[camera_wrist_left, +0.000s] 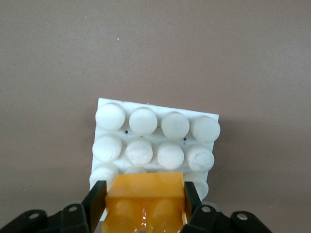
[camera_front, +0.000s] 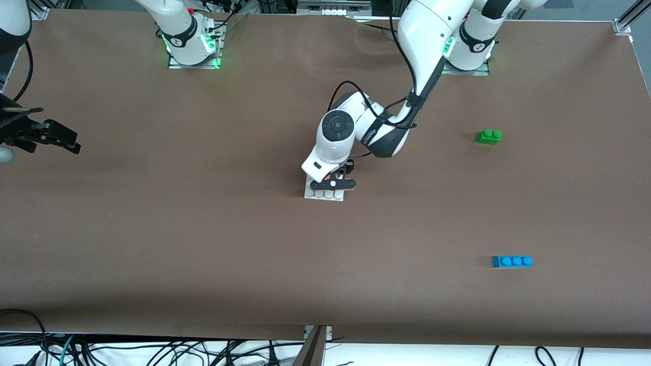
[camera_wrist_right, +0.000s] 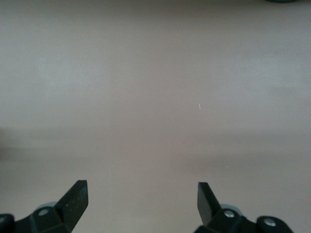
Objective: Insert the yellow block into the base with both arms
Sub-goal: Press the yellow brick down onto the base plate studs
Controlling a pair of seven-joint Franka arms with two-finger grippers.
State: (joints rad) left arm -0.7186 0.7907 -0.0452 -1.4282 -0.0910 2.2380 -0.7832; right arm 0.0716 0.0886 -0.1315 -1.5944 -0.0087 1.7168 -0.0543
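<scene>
Yellow block between left jaws, over base

From the front camera my left arm's wrist covers most of the base; only its nearest stud row shows, and I can't see the yellow block there. In the left wrist view the yellow block runs off the bottom edge. The right gripper sits at the frame's left edge, its arm cut off.

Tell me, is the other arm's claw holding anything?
No: the right gripper shows spread fingers with only bare table between them.
</scene>
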